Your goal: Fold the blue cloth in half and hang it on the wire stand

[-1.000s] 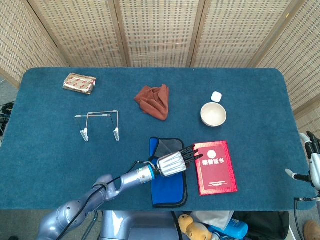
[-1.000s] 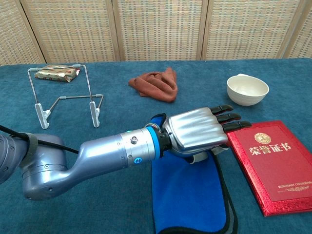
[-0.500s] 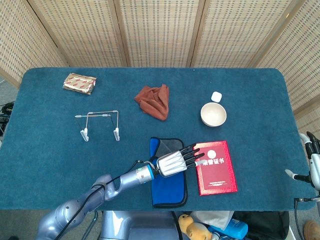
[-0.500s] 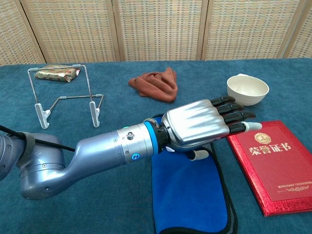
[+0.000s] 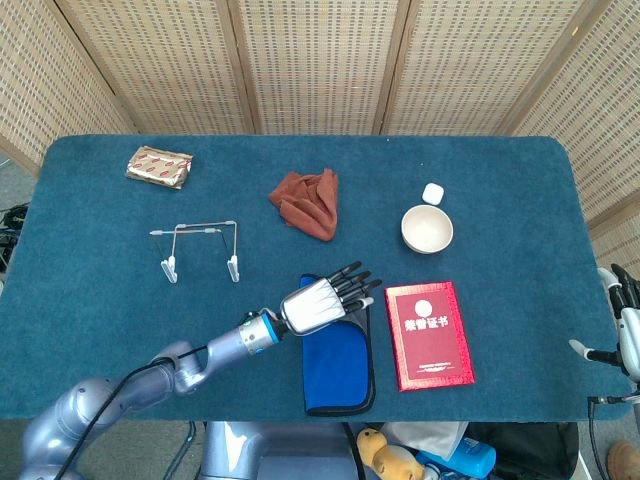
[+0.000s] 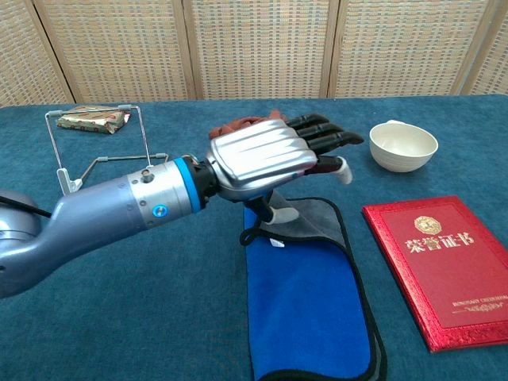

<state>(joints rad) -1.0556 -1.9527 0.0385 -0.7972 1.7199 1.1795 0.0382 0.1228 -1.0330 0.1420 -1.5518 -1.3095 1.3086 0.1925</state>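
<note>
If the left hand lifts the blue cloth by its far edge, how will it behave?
The blue cloth will probably droop limply: its far end already lies flipped, showing a grey underside. It looks thin and light, so the left hand, open above it, should lift it easily. The black-trimmed edge may slide between smooth fingers.

Lighting and picture quality: bright, even, diffuse; both views sharp.

Head view: uniform daylight-like light over the blue table [image 5: 120, 320]; shadows faint, small and soft, closest under the white bowl [image 5: 427, 229]. Chest view: soft sheen on the silver back of the left hand [image 6: 266, 159] and along its forearm; gloss on the red booklet [image 6: 440, 266]. No motion blur; woven screens stay crisp.
</note>
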